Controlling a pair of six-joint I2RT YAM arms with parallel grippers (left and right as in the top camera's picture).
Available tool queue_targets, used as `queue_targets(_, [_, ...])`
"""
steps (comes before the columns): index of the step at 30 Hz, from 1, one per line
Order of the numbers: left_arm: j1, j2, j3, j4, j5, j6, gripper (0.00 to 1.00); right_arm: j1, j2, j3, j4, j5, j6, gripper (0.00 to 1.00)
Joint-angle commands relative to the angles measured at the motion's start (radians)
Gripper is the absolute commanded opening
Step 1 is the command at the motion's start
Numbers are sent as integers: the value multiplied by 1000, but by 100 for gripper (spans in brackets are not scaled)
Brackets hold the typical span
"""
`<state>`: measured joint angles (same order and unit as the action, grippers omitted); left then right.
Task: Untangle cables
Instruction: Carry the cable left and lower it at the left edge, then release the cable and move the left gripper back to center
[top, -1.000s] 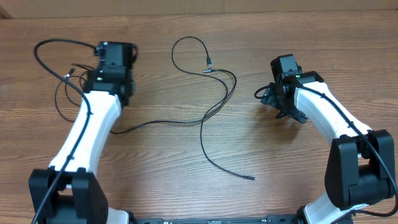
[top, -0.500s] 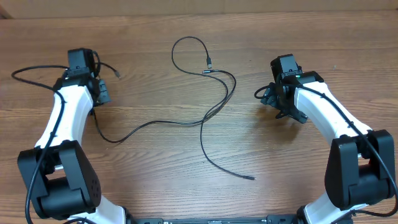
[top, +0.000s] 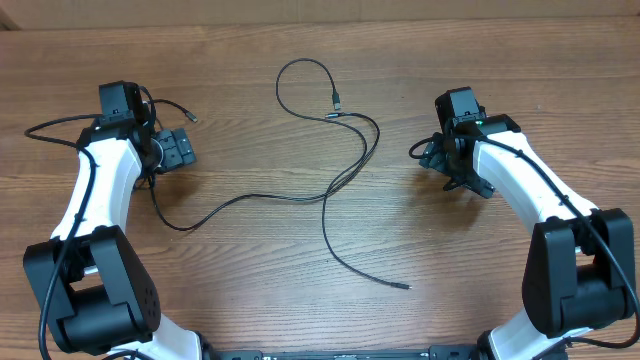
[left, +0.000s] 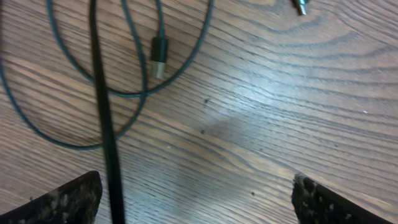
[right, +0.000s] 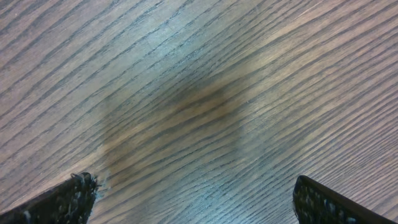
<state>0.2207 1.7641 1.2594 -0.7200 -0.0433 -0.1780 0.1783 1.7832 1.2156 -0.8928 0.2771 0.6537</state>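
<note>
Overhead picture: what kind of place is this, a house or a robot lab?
Probably a robot lab or test bench. A left arm and a right arm, both white and black, sit at a plain wooden table, with thin black cables spread across it for practice.

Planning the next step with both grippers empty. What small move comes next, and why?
Probably move the left gripper to the loose cable by it and close. The right gripper hangs open over bare table, holding nothing, and the crossing lies untouched in the middle. The left gripper is open too, over a loose loop.
</note>
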Motion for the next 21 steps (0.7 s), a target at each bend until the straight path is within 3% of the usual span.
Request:
queue_targets(1, [4, 1, 52, -23, 45, 21, 97, 0, -15, 14, 2, 17, -4, 100])
queue_targets(10, [8, -7, 257, -198, 159, 20, 94, 0, -15, 14, 2, 17, -4, 100])
queue_targets(11, [8, -7, 270, -211, 192, 20, 87, 0, -15, 14, 2, 17, -4, 100])
queue_targets(12, [8, -7, 281, -223, 237, 20, 73, 0, -15, 14, 2, 17, -4, 100])
queue_targets(13, [8, -7, 283, -227, 291, 21, 57, 0, -15, 14, 2, 17, -4, 100])
queue_targets(14, [8, -6, 283, -235, 340, 21, 30, 0, -15, 14, 2, 17, -4, 100])
queue_targets(16, [3, -3, 278, -255, 448, 21, 4, 0, -15, 14, 2, 17, -4, 100])
queue_targets(21, [-56, -2, 238, -278, 542, 68, 4, 0, -15, 14, 2, 17, -4, 100])
